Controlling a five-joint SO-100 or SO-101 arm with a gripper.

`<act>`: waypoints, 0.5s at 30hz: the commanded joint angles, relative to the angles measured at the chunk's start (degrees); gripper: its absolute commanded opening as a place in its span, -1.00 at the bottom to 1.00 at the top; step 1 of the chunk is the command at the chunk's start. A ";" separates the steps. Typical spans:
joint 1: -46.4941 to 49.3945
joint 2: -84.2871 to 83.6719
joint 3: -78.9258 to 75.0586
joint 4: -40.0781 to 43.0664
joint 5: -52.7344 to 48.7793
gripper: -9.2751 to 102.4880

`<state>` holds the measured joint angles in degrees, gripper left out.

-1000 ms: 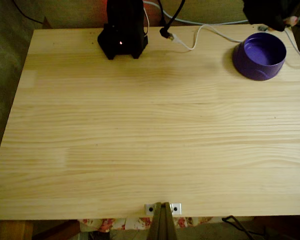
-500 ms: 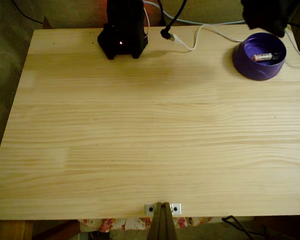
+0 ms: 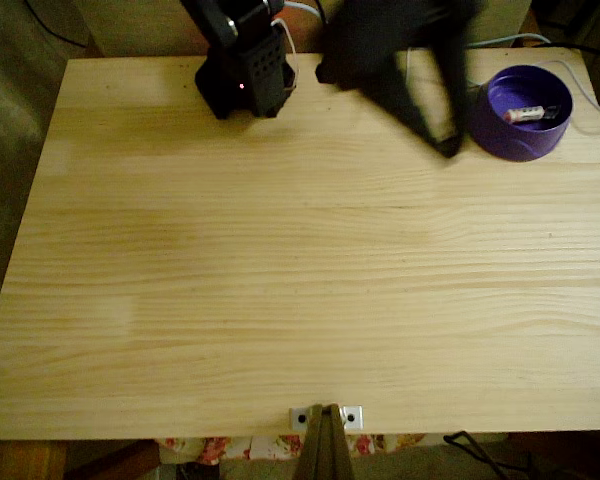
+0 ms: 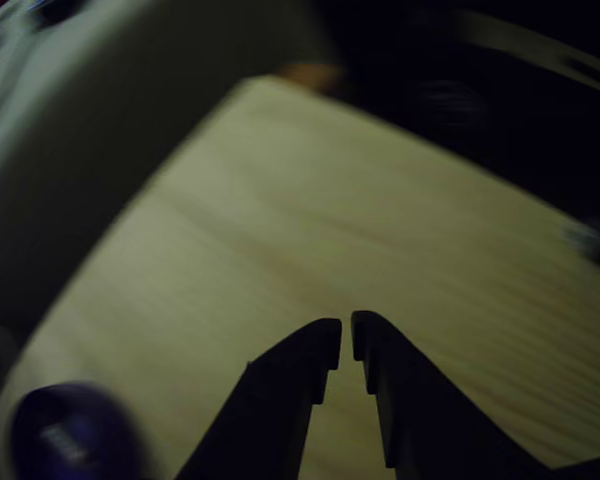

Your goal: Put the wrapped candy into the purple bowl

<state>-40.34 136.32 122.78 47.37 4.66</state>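
Note:
The purple bowl [image 3: 500, 125] stands at the table's far right in the fixed view, and the wrapped candy [image 3: 533, 113] lies inside it, white with a reddish end. My black arm is a motion blur left of the bowl, and its gripper [image 3: 447, 147] hangs just beside the bowl's left wall. In the other view the gripper [image 4: 345, 335] points out over bare wood, its fingers nearly touching with nothing between them. The bowl [image 4: 40, 415] is a blurred shape at the bottom left there, with a pale smear of the candy [image 4: 58, 437] in it.
The arm's black base [image 3: 245, 80] stands at the table's back edge. A pale cable [image 3: 525, 40] runs behind the bowl. A small metal bracket [image 3: 325, 416] is fixed at the front edge. The wooden table [image 3: 280, 270] spreads wide in front.
The candy dropped into the bowl between one second and half a second ago. Since then the arm has swung left, away from above the bowl, toward its base.

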 commanded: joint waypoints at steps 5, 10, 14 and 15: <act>26.02 20.48 13.10 1.76 -5.62 -0.83; 34.37 30.59 23.91 1.49 -10.81 -0.83; 37.18 37.44 30.85 2.29 -9.76 -0.83; 37.97 39.11 32.78 2.72 -8.96 -0.83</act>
<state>-4.83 169.98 153.11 49.22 -5.45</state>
